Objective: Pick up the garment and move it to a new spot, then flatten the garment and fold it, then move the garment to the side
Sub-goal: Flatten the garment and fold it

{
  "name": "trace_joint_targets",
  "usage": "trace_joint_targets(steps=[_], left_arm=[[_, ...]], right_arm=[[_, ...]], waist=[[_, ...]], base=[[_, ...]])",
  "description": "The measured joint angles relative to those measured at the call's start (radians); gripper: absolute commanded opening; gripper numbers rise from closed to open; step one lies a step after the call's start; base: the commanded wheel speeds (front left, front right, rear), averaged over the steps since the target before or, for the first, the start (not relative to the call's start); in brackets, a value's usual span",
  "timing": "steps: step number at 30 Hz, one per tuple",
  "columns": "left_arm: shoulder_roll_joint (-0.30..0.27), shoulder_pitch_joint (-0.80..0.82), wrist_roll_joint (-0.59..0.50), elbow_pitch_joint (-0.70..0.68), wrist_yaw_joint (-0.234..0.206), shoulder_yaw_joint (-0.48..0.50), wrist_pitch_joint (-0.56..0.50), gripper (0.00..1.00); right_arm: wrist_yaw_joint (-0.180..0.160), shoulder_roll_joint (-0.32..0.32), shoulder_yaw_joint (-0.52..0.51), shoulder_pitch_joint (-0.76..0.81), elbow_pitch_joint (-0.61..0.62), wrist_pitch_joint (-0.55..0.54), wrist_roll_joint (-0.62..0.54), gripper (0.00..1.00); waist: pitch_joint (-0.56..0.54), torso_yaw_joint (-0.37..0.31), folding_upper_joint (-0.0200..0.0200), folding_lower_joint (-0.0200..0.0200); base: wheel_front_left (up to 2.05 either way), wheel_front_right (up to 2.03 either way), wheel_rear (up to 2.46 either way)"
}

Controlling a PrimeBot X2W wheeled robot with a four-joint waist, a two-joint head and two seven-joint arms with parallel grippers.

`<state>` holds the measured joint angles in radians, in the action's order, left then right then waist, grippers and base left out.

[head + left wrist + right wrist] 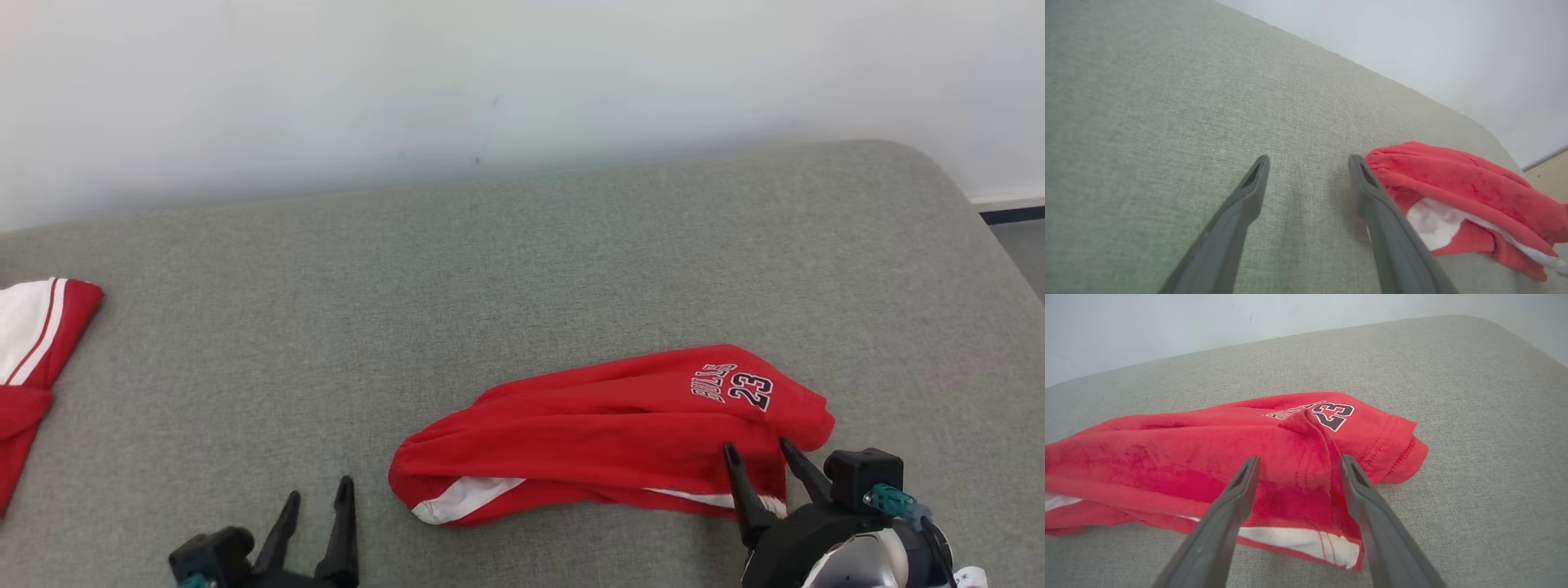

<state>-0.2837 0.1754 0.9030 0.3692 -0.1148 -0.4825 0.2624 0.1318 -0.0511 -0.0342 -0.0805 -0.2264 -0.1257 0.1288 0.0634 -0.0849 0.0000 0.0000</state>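
Observation:
The garment [604, 433] is a pair of red shorts with white trim and "BULLS 23" printed near one end. It lies bunched lengthwise on the grey cushion [490, 269], toward the front right. My right gripper [758, 446] stands open over its right end, and in the right wrist view a raised ridge of the garment [1167, 457] runs between the fingers of the right gripper [1299, 458]. My left gripper [320, 488] is open above bare cushion, just left of the garment's waistband end. In the left wrist view the garment [1453, 175] lies beside the right-hand finger of the left gripper [1309, 159].
Another red and white garment [33, 351] lies at the cushion's far left edge. A pale wall [490, 82] runs behind the cushion. The cushion's rounded right corner drops off to the floor [1020, 237].

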Motion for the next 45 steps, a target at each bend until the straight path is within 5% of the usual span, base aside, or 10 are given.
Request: trace_joint_targets(steps=[8, 9, 10, 12, 13, 25, 36, 37, 38, 45], left_arm=[[0.068, -0.164, -0.214, -0.141, 0.03, 0.158, 0.0, 1.0], [0.077, -0.173, -0.231, -0.144, 0.037, 0.166, 0.0, 1.0], [0.085, -0.179, -0.244, -0.145, 0.046, 0.174, 0.0, 1.0], [0.1, -0.181, -0.262, -0.145, 0.06, 0.187, 0.0, 1.0], [0.108, -0.182, -0.277, -0.144, 0.064, 0.194, 0.0, 1.0], [0.155, -0.18, -0.342, -0.133, 0.116, 0.248, 0.0, 1.0], [0.193, -0.121, -0.368, -0.111, 0.16, 0.258, 0.0, 1.0], [0.196, -0.117, -0.373, -0.109, 0.165, 0.26, 0.0, 1.0], [0.198, -0.113, -0.375, -0.109, 0.168, 0.262, 0.0, 1.0], [0.212, -0.096, -0.397, -0.099, 0.176, 0.282, 0.0, 1.0]], right_arm=[[0.0, 0.0, -0.021, -0.014, -0.016, -0.029, -0.012, 1.0], [0.0, 0.001, -0.025, -0.02, -0.019, -0.032, -0.015, 0.83], [0.0, 0.0, -0.032, -0.026, -0.022, -0.033, -0.015, 0.49], [0.0, 0.0, -0.042, -0.035, -0.023, -0.031, -0.017, 0.01], [0.0, 0.0, -0.05, -0.038, -0.022, -0.031, -0.021, 0.0], [0.0, 0.0, -0.17, -0.191, 0.013, -0.051, -0.068, 0.0], [0.0, -0.071, -0.238, -0.468, -0.188, -0.116, -0.079, 0.0], [0.0, -0.075, -0.245, -0.491, -0.21, -0.106, -0.081, 0.13], [0.0, -0.08, -0.246, -0.513, -0.234, -0.095, -0.09, 1.0], [0.0, -0.076, -0.224, -0.608, -0.37, -0.058, -0.056, 1.0]], waist=[[-0.001, 0.046, 0.0, 0.0], [-0.001, 0.052, 0.0, 0.0], [0.0, 0.058, 0.0, 0.0], [0.002, 0.07, 0.0, 0.0], [0.004, 0.075, 0.0, 0.0], [0.026, 0.133, 0.0, -0.0001], [0.1, 0.204, 0.0001, 0.0001], [0.109, 0.211, 0.0001, 0.0001], [0.117, 0.217, 0.0001, 0.0001], [0.157, 0.238, 0.0001, 0.0002]], base=[[0.0, 0.0, 0.0], [0.0, 0.0, 0.0], [0.0, 0.0, 0.0], [0.0, 0.0, 0.0], [0.0, 0.0, 0.0], [0.0, 0.0, 0.0], [0.0, 0.0, 0.0], [0.0, 0.0, 0.0], [0.0, 0.0, 0.0], [0.0, 0.0, 0.0]])
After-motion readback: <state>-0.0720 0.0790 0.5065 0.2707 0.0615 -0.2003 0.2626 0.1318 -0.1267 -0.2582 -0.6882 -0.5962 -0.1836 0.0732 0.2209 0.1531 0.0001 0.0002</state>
